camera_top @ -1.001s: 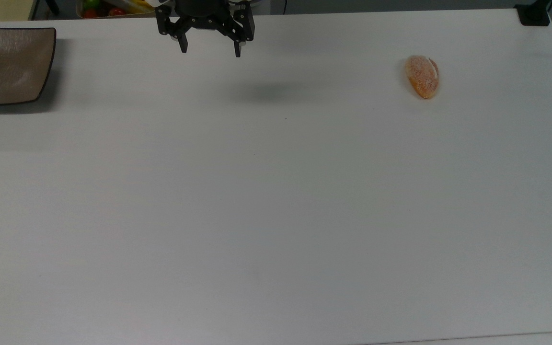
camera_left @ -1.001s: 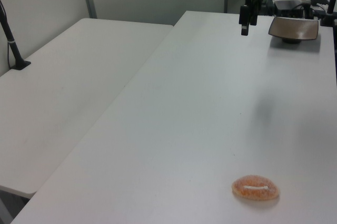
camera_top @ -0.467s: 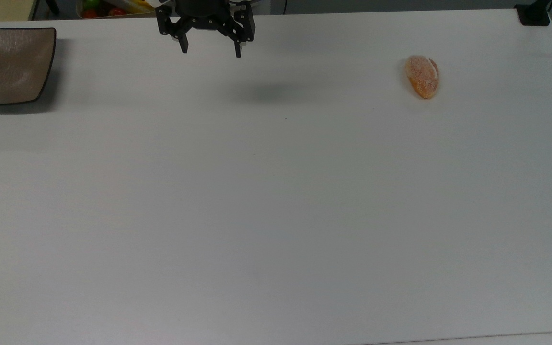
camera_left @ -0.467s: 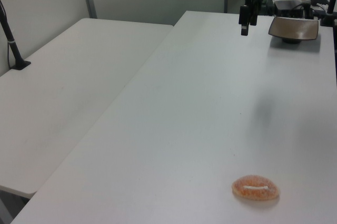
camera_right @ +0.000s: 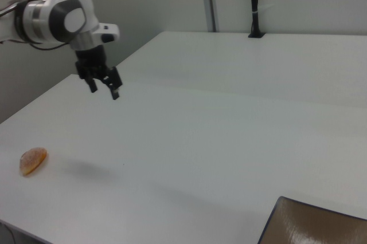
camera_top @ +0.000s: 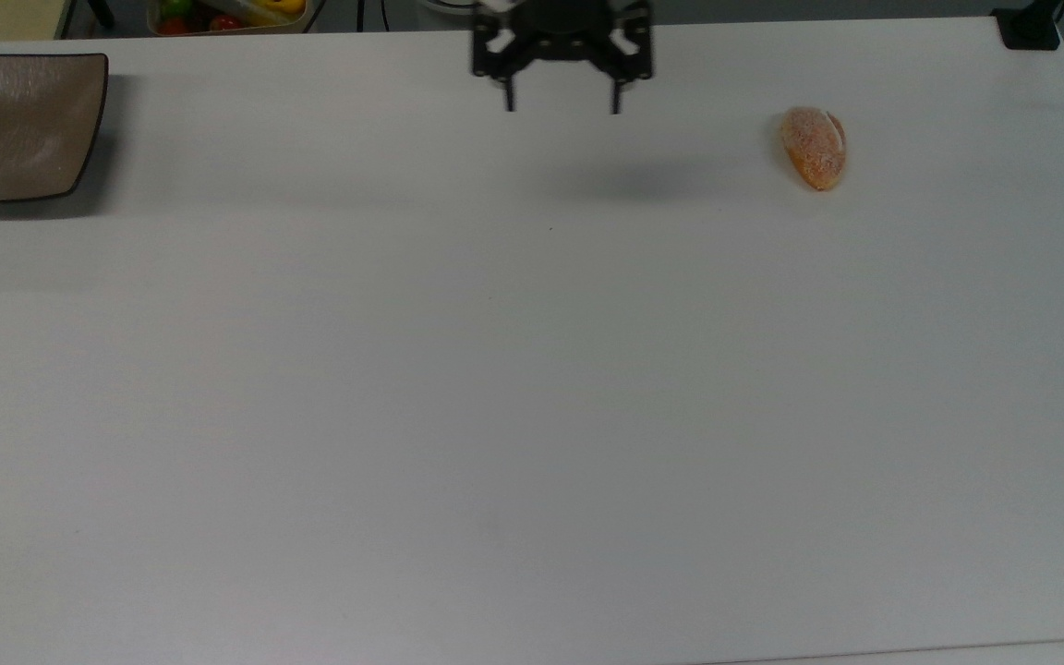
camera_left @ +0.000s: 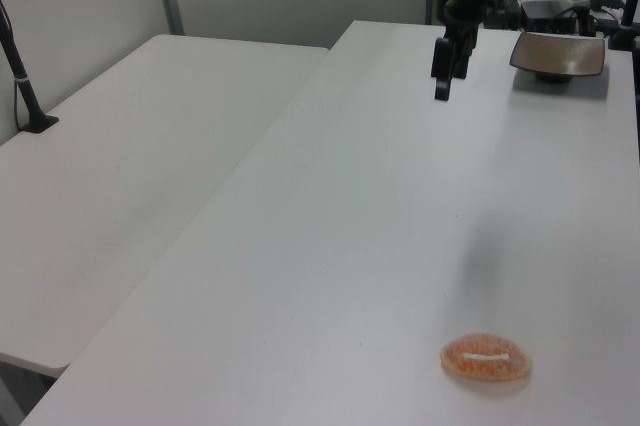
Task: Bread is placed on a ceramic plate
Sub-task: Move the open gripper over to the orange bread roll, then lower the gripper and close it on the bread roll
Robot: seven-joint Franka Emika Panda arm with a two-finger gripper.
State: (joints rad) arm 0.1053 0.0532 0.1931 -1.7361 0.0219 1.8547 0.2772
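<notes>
Now the gripper (camera_top: 562,109) hangs above the table (camera_top: 532,388), jaws spread and empty, bread (camera_top: 813,148) lying toward the top view's right.

Ceramic plate (camera_top: 15,125), far off to the top view's left of the end effector (camera_top: 562,109), is cut by the frame's left edge, so only part of it shows. In the right view the ceramic plate (camera_right: 312,224) is cut by the bottom edge, well apart from the end effector (camera_right: 104,91). End effector's upper body runs off the top edge in the top view. Bin of coloured items (camera_top: 227,14) behind the tabletop (camera_top: 532,416), to the top view's left of the end effector, is cropped at top; contents too small to identify. In the left view, clutter behind the end effector (camera_left: 441,94) is too small to tell.
</notes>
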